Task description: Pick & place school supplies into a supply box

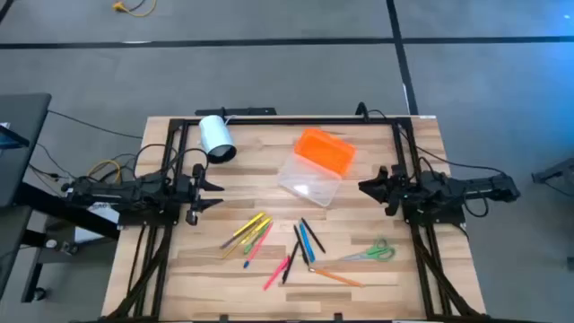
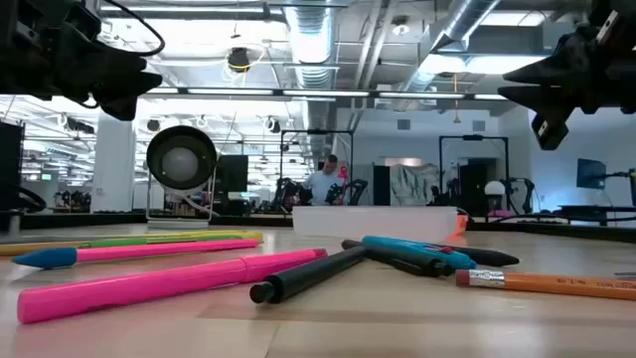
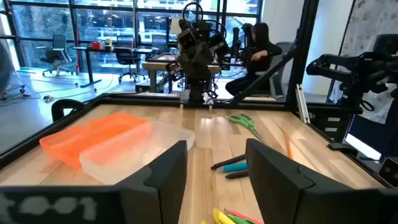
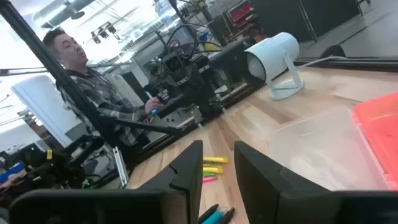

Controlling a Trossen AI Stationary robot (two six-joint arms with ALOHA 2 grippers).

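The supply box lies open at the table's middle, its orange lid (image 1: 326, 150) beside its clear base (image 1: 309, 182). The school supplies lie flat on the wood nearer the front edge: yellow pens (image 1: 247, 231), pink pens (image 1: 276, 274), a blue pen (image 1: 308, 242), an orange pencil (image 1: 336, 275) and green-handled scissors (image 1: 372, 252). My left gripper (image 1: 218, 194) hovers open at the left side, pointing toward the box. My right gripper (image 1: 363, 187) hovers open at the right side, facing it. Nothing is between the fingers of either one (image 3: 216, 146) (image 4: 218, 146).
A white cylinder on a stand (image 1: 215, 137) sits at the far left of the table. A black frame (image 1: 296, 119) runs along the table's edges. People sit at desks in the room beyond. Bare wood lies between the box and the pens.
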